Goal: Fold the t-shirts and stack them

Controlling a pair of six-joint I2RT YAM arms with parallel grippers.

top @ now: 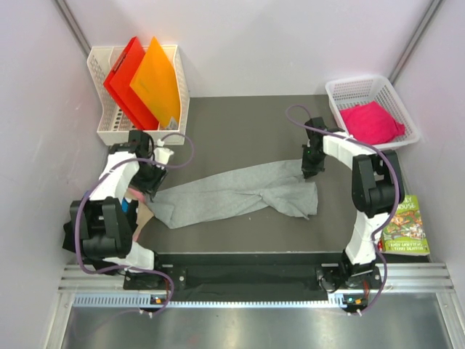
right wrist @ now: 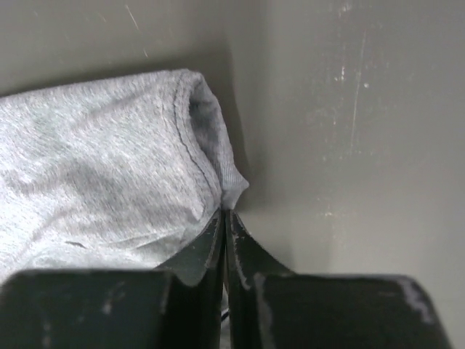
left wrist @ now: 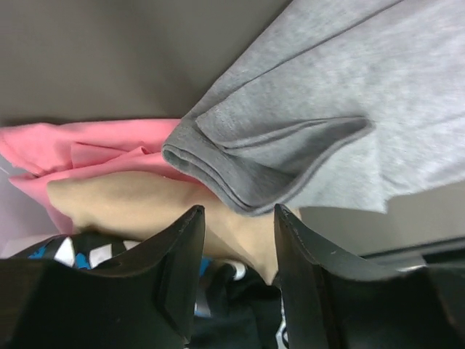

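The large light grey t-shirt lies stretched and twisted across the middle of the mat. My right gripper is shut on its far right edge, and the pinched hem shows in the right wrist view at the fingertips. My left gripper is open at the shirt's left end. In the left wrist view the folded grey corner lies just beyond the open gripper, not between the jaws. Pink cloth and the black tee with blue-white print lie under the left gripper. A bright pink tee sits in the right basket.
A white rack at the back left holds a red folder and an orange folder. A white basket stands at the back right. A green picture book lies at the right edge. A tan sheet lies under the grey corner.
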